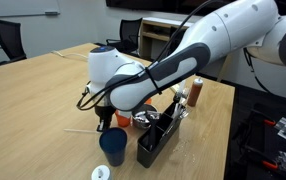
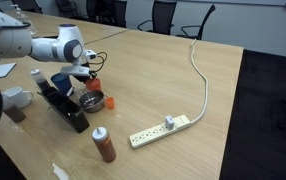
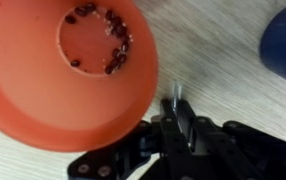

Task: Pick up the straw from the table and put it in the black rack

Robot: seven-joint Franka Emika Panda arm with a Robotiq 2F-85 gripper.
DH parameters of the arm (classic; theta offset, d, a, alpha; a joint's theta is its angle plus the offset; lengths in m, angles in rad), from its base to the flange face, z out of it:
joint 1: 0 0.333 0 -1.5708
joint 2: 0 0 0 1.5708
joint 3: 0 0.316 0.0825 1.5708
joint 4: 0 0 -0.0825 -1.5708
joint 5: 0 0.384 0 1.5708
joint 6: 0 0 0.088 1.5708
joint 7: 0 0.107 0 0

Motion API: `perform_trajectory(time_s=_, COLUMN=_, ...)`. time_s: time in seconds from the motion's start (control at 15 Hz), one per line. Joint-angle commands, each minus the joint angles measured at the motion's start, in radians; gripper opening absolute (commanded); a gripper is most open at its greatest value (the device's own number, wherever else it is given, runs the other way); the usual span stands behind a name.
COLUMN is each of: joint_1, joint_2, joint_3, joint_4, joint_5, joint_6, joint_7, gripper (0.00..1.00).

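Note:
My gripper (image 3: 176,112) is shut, and a thin pale stub of the straw (image 3: 170,95) sticks out between the fingertips. In an exterior view the gripper (image 1: 103,122) is low over the table, and a thin pale line (image 1: 78,130) runs left from its tip. That line is the same straw. The black rack (image 1: 161,136) stands upright a little way from the gripper, and also shows in the other exterior view (image 2: 65,106). The gripper (image 2: 84,80) hangs right next to the orange and blue cups.
An orange cup with dark bits (image 3: 73,70) stands close by the fingers. A blue cup (image 1: 113,148) stands in front of the gripper. A brown bottle (image 2: 103,146), a metal cup (image 2: 91,100) and a power strip (image 2: 163,128) with a white cable are nearby.

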Motion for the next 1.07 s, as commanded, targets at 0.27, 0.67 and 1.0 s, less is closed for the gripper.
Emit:
perform_trajectory(time_s=0.27, joint_1=-0.004, joint_2=-0.037, joint_3=0.039, joint_4=0.023, joint_5=0.013, joint_6=0.064, joint_7=-0.006, gripper=0.03)
perform_trajectory(time_s=0.67, joint_1=0.003, joint_2=-0.122, joint_3=0.039, joint_4=0.028, joint_5=-0.009, joint_6=0.185, joint_7=0.010, gripper=0.03)
perform_trajectory(time_s=1.0, joint_1=0.004, joint_2=-0.240, joint_3=0.009, joint_4=-0.039, joint_5=-0.034, joint_6=0.305, joint_7=0.033, gripper=0.03)
